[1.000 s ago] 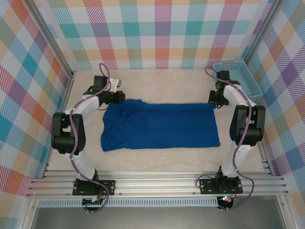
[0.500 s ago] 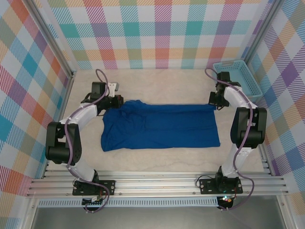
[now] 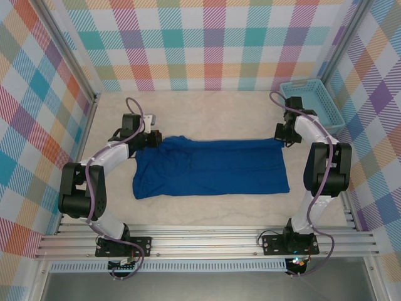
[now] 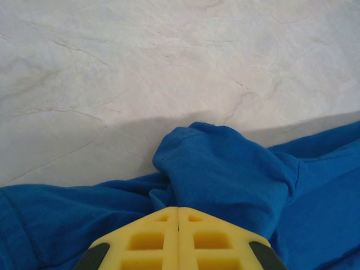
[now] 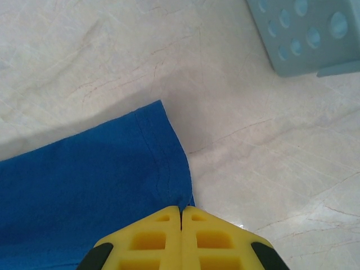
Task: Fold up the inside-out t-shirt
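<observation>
The inside-out t-shirt (image 3: 210,166) lies flat as a royal-blue rectangle across the middle of the table. My left gripper (image 3: 156,139) sits at its far left corner, yellow fingers (image 4: 146,242) pressed together on a bunched fold of the shirt (image 4: 225,174) that rises just ahead of the tips. At the far right corner my right gripper (image 3: 280,138) is shut, and the stitched hem of the shirt (image 5: 112,180) runs into the seam between its fingers (image 5: 216,239).
A light-blue lattice basket (image 3: 311,103) stands at the back right, close behind the right arm, and its corner (image 5: 306,34) is seen from the right wrist. Pale marbled tabletop (image 4: 140,67) stretches beyond the shirt to the checked back wall.
My left gripper has moved nearer, carrying the shirt's far left corner inward so it bunches. The right gripper has stayed at the far right corner.
</observation>
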Robot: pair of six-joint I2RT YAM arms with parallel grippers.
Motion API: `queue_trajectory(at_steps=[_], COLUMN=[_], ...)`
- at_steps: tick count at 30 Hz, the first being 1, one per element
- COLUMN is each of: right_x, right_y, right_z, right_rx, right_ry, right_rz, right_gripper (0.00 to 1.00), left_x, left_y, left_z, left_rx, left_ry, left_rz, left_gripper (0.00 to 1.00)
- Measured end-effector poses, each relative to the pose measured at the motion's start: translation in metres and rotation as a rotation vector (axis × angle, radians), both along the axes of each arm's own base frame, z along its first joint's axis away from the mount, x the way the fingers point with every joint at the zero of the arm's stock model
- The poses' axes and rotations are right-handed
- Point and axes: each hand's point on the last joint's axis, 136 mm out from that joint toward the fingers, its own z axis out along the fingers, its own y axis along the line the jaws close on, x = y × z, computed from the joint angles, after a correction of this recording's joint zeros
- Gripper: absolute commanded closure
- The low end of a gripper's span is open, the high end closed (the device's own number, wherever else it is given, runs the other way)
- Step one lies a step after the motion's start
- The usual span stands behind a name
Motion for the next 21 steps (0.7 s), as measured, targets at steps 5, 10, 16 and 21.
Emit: queue_trajectory(at_steps=[5,10,16,21], right_x=[-0.002,-0.009,-0.034,-0.034], right_y=[0.000,-0.003,-0.004,-0.004], right_z=[-0.001,-0.007,-0.031,-0.031], right_rx=[-0.003,-0.017,-0.019,-0.019], right_ry=[0.007,0.030,0.106,0.105], right_rz=[-0.001,-0.007,-0.018,-0.021], right_gripper=[0.99,0.97,0.98,0.97], left_x=[-0.004,-0.011,-0.030,-0.036], left_y=[-0.005,-0.001,0.005,0.008], left_z=[-0.001,0.012,-0.002,-0.010], left_rx=[-0.007,-0.001,0.004,0.010], left_ry=[-0.002,-0.041,-0.028,-0.007], left_rz=[0.004,0.035,0.067,0.083], left_gripper=[0.95,0.96,0.96,0.96])
